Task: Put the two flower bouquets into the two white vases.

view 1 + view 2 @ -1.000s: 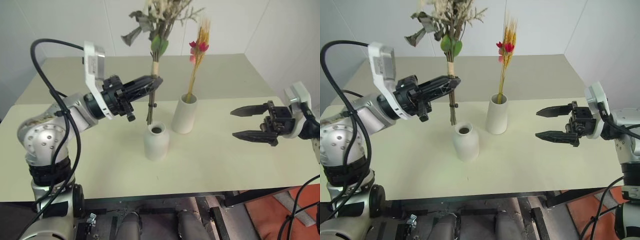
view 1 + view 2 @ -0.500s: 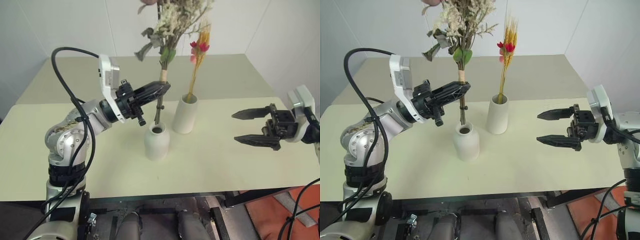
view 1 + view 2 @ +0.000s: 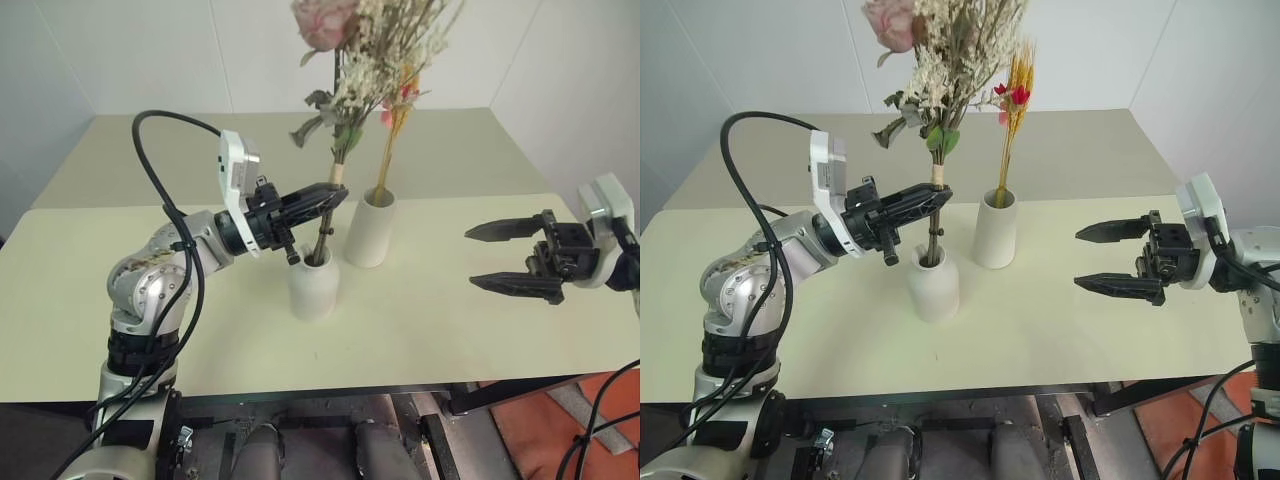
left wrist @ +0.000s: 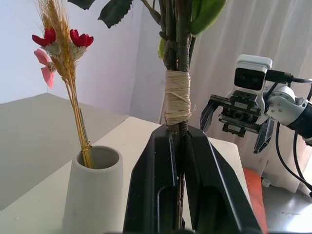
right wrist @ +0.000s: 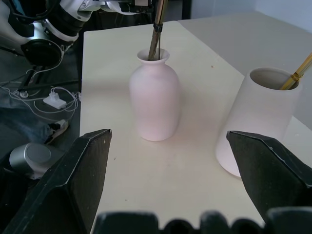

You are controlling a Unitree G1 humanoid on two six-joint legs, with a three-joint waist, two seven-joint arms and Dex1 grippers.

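The left hand point(image 3: 932, 196) is clenched on the stems of the bushy bouquet point(image 3: 945, 50), pinching them just below the raffia binding, where the bundle is tight and stiff enough to steer. It keeps the bunch nearly upright, so the stem ends go straight down into the narrow neck of the short rounded vase point(image 3: 932, 284); the right wrist view shows the stems already inside the mouth. The grip probably has to last until the stems are seated, since the bunch is top-heavy with a pink rose, cream dried sprigs and green leaves.

The slim wheat bunch point(image 3: 1014, 95) already stands in the taller tapered vase point(image 3: 994, 230), just beside the rounded one on the pale desk point(image 3: 1060, 330). It leans against the wide rim (its thin, rigid stalks need no other support).

The right hand point(image 3: 1108, 257) is released, fingers spread wide, hanging well apart from both vases and grasping nothing.

Both vases look matte and ceramic-smooth, and the bottle-shaped one seems light enough to tip if the stems drag sideways.
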